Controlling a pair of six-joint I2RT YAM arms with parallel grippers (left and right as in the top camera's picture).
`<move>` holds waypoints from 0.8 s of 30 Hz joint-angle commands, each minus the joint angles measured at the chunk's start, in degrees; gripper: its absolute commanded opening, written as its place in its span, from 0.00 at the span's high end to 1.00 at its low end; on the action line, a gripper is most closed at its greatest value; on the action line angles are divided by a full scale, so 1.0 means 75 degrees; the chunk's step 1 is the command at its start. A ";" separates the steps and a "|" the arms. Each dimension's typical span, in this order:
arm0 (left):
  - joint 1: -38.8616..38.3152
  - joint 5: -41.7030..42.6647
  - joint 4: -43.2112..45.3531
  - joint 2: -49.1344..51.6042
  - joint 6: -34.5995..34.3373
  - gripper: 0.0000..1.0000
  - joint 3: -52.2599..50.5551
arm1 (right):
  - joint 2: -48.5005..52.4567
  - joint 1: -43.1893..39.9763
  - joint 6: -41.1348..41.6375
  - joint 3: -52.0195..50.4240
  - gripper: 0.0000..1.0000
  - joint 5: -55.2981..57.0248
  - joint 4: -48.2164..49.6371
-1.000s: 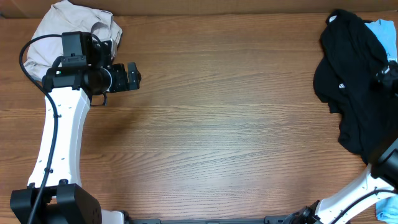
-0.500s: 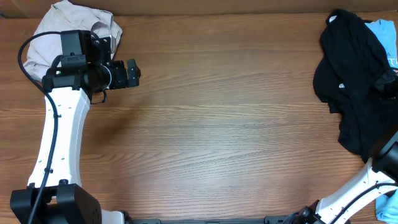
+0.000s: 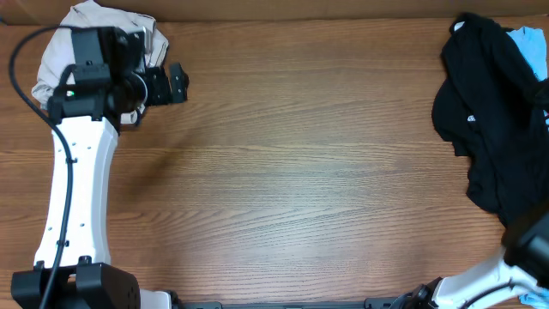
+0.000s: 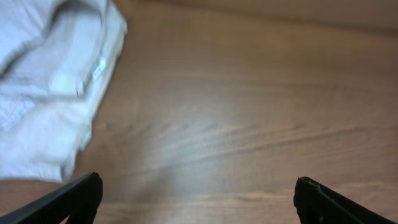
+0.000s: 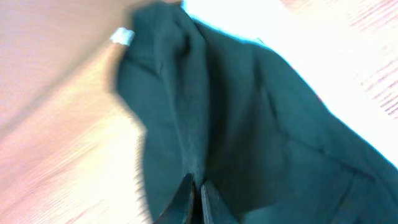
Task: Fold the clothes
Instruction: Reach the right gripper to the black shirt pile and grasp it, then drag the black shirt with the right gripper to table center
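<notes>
Over the table, far left, my left gripper hangs spread wide beside the beige garment; far right, my right gripper pinches the black garment, jaws pressed together.

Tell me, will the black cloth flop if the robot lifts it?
Probably floppy: the black cloth lies crumpled in soft folds. It would likely hang from wherever it's pinched; creases gather at the right end effector. It may drag the blue cloth touching it.
</notes>
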 commanded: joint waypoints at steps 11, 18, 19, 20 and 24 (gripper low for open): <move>0.0079 -0.0020 -0.0423 -0.0143 0.0286 0.00 0.1507 | -0.2267 0.1970 -0.0376 0.0495 0.96 -0.1734 -0.2203; 0.0277 -0.0309 -0.0548 -0.0149 0.0440 0.00 0.1507 | -0.2801 0.4194 -0.0338 0.0495 0.96 -0.1731 -0.2728; 0.0373 -0.0306 -0.0551 -0.0152 0.0437 0.00 0.1507 | -0.2850 0.4590 -0.0286 0.0495 0.96 -0.1731 -0.2763; 0.0463 -0.0300 -0.0557 -0.0160 0.0431 0.00 0.1507 | -0.2882 0.4931 -0.0277 0.0498 0.96 -0.1734 -0.2774; 0.0959 -0.0268 -0.0641 -0.0236 0.0379 0.00 0.1507 | -0.2926 0.6703 0.0061 0.0656 0.96 -0.1696 -0.2757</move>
